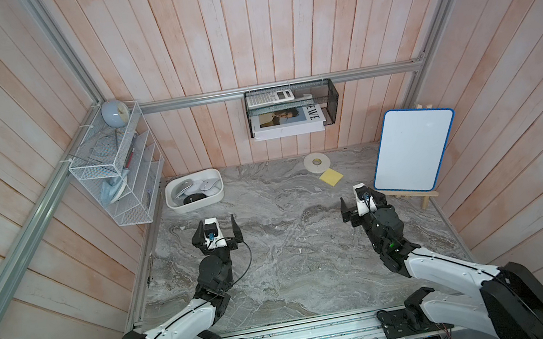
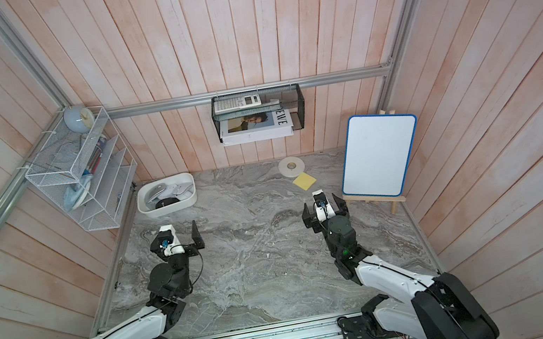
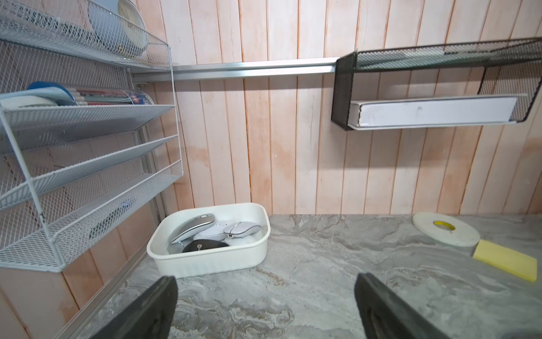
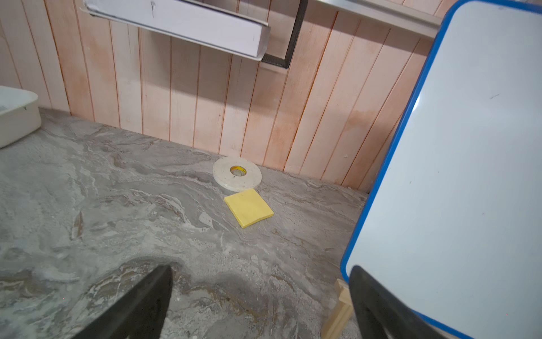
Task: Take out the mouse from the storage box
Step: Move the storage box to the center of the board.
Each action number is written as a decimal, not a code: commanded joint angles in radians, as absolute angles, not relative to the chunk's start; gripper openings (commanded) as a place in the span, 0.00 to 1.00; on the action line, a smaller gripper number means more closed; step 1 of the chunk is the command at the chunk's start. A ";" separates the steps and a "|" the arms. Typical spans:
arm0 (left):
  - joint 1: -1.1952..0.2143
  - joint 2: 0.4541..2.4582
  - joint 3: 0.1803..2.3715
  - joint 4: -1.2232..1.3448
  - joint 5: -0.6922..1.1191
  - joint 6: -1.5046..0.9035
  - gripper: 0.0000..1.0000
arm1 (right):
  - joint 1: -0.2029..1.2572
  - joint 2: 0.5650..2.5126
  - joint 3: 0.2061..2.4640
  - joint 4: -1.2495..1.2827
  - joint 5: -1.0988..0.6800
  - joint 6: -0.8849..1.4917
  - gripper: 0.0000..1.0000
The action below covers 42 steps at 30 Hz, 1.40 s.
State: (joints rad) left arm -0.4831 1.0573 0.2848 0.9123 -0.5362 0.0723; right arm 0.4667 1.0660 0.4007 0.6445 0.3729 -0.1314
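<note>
The white storage box stands at the table's far left corner, by the wall. Inside lie a silver mouse, a white mouse and a black mouse, with more white shapes beneath. My left gripper hovers over the marble a short way in front of the box, open and empty. On the right side my right gripper is also open and empty, far from the box, of which only a corner shows in the right wrist view.
A white wire rack hangs on the left wall just beside the box. A black mesh basket with a book hangs on the back wall. A tape roll, a yellow sticky pad and a blue-framed whiteboard on a wooden easel stand near my right gripper.
</note>
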 commanded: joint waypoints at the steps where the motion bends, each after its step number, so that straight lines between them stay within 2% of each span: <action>1: -0.488 1.017 0.452 0.496 -0.588 -0.109 1.00 | 0.471 0.984 0.552 0.265 0.419 0.069 0.98; 3: -0.488 1.028 0.532 0.351 -0.606 -0.178 1.00 | 0.471 0.955 0.617 0.101 0.419 0.128 0.98; 9: -0.473 1.043 0.647 0.105 -0.659 -0.402 1.00 | 0.394 0.860 0.622 -0.097 0.397 0.356 0.98; 13: -0.387 1.081 0.684 0.087 -0.496 -0.485 1.00 | 0.265 0.828 0.587 -0.112 0.230 0.442 0.98; 14: -0.367 1.109 0.704 0.075 -0.468 -0.504 1.00 | 0.243 0.833 0.591 -0.126 0.218 0.453 0.98; 21: -0.330 1.418 1.030 -0.257 -0.640 -0.615 1.00 | 0.230 0.939 0.669 -0.235 0.232 0.456 0.98; 26: -0.248 1.634 1.271 -0.502 -0.629 -0.778 1.00 | 0.232 0.968 0.681 -0.241 0.196 0.441 0.98; 33: -0.123 1.837 1.450 -0.567 -0.474 -0.926 0.89 | 0.232 0.974 0.677 -0.238 0.175 0.436 0.98; 42: -0.027 1.984 1.594 -0.580 -0.373 -0.980 0.74 | 0.232 0.993 0.666 -0.215 0.135 0.436 0.98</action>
State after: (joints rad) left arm -0.0463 1.9617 1.5539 -0.5545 -0.4290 -0.9409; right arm 0.2340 0.9806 0.6552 -0.2131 0.1577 0.4343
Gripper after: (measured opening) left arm 0.745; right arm 0.979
